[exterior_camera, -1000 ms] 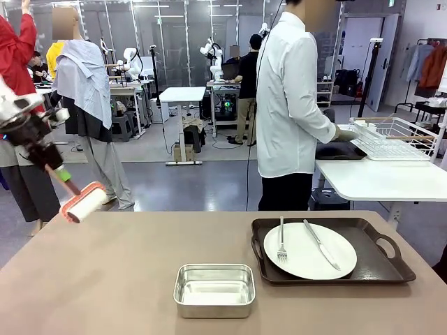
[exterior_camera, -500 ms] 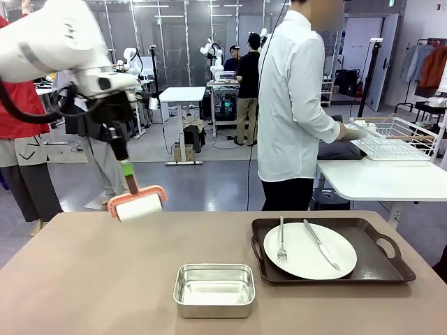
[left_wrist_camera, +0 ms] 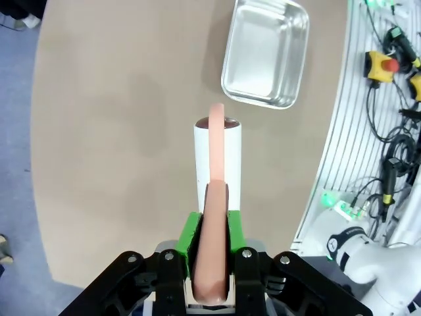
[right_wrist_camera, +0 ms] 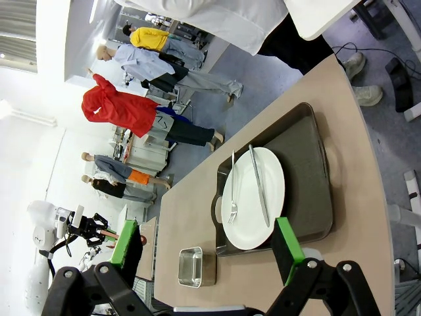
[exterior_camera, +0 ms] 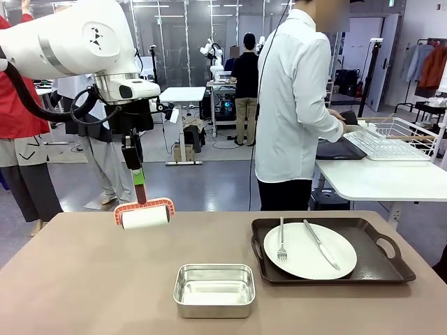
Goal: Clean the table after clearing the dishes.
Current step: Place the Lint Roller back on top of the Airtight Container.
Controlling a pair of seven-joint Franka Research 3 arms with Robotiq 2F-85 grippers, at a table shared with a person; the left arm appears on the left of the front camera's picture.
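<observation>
Table (exterior_camera: 91, 279) beneath left fingers (left_wrist_camera: 191, 232), roller (left_wrist_camera: 200, 164) well above it

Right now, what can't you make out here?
- Front view: how high the roller hangs above the table; the angle makes the gap hard to judge.
- Front view: the side-table tray, too far off and partly behind the rack.
- Right wrist view: the near tray's corner, behind a pad of the open right gripper.
- Left wrist view: the roller's handle end, inside the shut left gripper.
</observation>
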